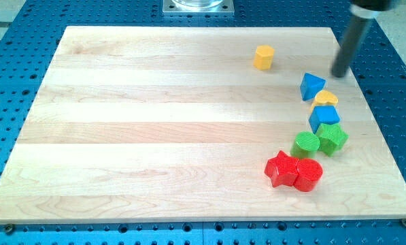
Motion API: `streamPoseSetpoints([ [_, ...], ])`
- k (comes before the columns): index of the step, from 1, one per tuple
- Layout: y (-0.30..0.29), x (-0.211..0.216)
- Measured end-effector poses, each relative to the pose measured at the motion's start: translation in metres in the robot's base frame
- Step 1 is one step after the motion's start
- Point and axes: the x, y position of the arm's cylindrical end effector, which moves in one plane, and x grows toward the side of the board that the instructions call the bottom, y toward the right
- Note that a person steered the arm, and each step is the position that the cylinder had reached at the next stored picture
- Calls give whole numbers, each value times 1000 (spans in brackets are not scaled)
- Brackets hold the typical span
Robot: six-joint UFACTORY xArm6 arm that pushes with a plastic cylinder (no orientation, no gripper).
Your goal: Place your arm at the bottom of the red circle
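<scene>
— Where's the red circle?
— Near the board's lower right, touching 1 red star. I count 2 red, 2 green, 2 blue, 2 yellow blocks.
— Your tip?
— Upper right, beside the blue triangle; no pincer fitted.

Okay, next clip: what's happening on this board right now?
A rod-ended arm is working over a wooden board of small blocks. My tip sits near the view's top right, just right of the blue triangle, touching nothing. The red circle lies far below, against the red star; the tip is not yet at its bottom side.
</scene>
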Motion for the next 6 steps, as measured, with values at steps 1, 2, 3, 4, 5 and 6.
streamPoseSetpoints([
  [1, 21, 78],
  [2, 13, 123],
  [3, 8, 188],
  [4, -77, 238],
  [5, -173, 262],
  [6, -204, 254],
])
